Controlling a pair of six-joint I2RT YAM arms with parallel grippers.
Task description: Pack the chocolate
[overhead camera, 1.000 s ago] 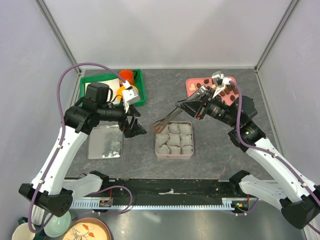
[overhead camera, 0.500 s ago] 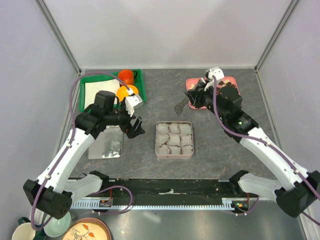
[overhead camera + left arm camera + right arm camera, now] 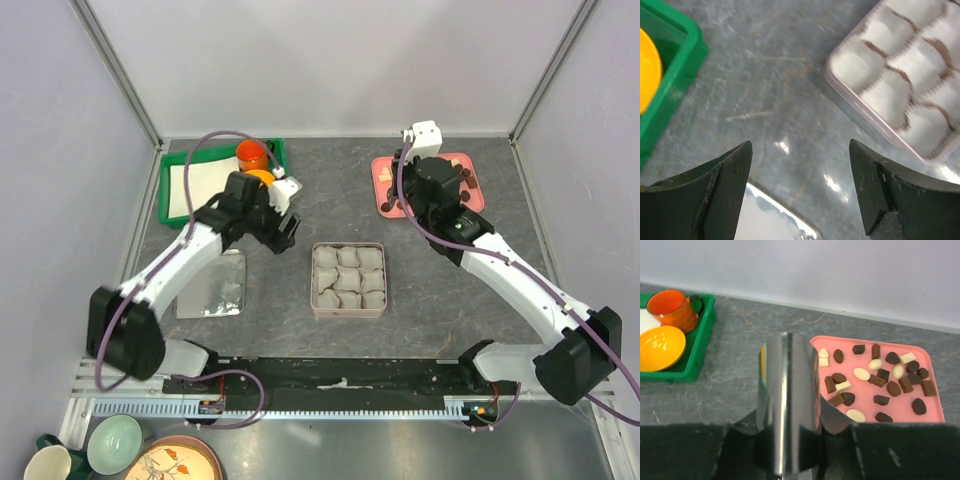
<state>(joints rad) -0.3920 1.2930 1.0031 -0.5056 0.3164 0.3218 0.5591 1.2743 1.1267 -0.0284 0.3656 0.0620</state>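
The right gripper (image 3: 790, 455) is clenched on a pair of polished metal tongs (image 3: 787, 405), poised above the table with the chocolate (image 3: 894, 388) just ahead and to the right of its fingers. About two dozen small dark brown and cream pieces lie loose on a shallow pink plastic tray (image 3: 900, 407), none of them yet in the tongs. The tongs' long axis points forward at the tray's near left corner, so the next reach appears to call for a shift to the right and down. The pieces are too small and varied to share one axis, and the tray's long side runs across the fingers' line. The right arm is plainly the nearer; the left gripper (image 3: 800, 150) hangs released, its jaws wide with nothing between them, well apart from the chocolate. The square silver tin (image 3: 348, 315), lined with grey paper cups (image 3: 348, 278) that look unfilled, lies ahead and to the right of the left fingers (image 3: 725, 190), and the green plastic tray (image 3: 680, 65) to their left. Only the right wrist view separates the pieces one from another; from overhead the arm covers much of the pink tray, but that view alone shows the tin sitting between both arms. The left wrist view is blurred.
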